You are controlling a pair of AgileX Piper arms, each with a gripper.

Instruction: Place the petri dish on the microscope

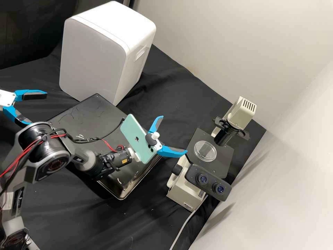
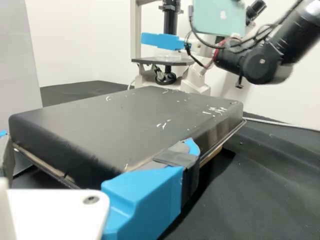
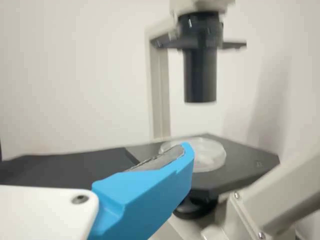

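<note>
Nearest us bulks the right arm (image 1: 41, 156), stretched over a black tray (image 1: 90, 114) on the worktop (image 1: 173, 90); the right claw (image 1: 172, 135) hangs with its fingers wide apart and empty, just beside the microscope (image 1: 184, 194); we find the petri dish (image 1: 205, 150) lying flat on the microscope's black stage (image 1: 223, 161), under the dark tube (image 1: 222, 136), touching neither claw; the left claw (image 1: 36, 107), likewise spread and empty, sits well apart beyond the tray, near a white box (image 1: 104, 52).

White box-shaped appliance (image 1: 104, 52) at 11 o'clock on black cloth (image 1: 180, 93). Dark upturned metal tray (image 1: 86, 114) just beside it, toward 6 o'clock.
</note>
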